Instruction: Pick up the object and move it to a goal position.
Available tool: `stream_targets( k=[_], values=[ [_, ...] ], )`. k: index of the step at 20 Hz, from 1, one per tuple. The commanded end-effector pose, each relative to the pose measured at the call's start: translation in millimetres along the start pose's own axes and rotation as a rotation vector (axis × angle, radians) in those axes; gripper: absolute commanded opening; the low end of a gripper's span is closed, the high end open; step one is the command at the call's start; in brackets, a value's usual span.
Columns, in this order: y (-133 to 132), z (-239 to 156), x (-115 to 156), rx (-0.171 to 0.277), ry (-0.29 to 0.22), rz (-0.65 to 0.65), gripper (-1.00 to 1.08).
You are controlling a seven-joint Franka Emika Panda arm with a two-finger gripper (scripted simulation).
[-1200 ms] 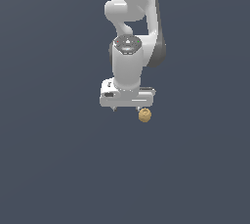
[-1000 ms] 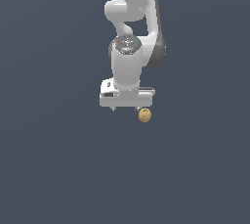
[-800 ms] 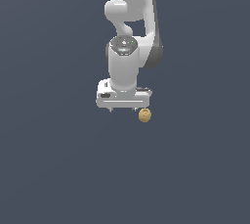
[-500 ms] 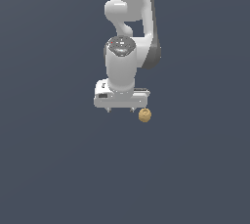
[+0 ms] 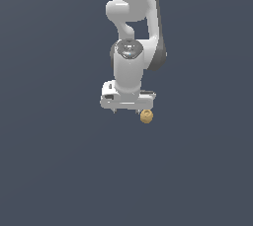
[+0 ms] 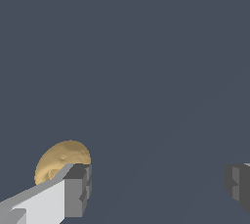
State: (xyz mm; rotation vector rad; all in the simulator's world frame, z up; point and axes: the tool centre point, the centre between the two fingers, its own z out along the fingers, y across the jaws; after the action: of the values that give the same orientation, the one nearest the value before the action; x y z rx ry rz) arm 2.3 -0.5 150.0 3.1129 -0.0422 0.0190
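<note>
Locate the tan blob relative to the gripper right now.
In the exterior view the tan blob sits just below the gripper's end on the exterior view's right. The wrist view shows it behind one open finger, outside the gap, not between the jaws.

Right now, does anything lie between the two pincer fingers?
No. In the wrist view the stretch between the fingers is bare floor; the object sits outside the pincer, behind one finger.

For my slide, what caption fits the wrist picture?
Open gripper beside a tan lump that sits outside its fingers.
</note>
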Motion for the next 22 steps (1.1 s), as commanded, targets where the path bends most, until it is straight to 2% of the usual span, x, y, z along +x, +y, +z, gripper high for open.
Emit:
stream_targets(
  k=[1,14,22],
  values=[
    [-9,4,-3,0.003,-0.001,0.025,1.00],
    [-73,38,-31,0.020,-0.010,0.236,1.00],
    [-98,52,-46,0.024,-0.016,0.328,1.00]
  ],
)
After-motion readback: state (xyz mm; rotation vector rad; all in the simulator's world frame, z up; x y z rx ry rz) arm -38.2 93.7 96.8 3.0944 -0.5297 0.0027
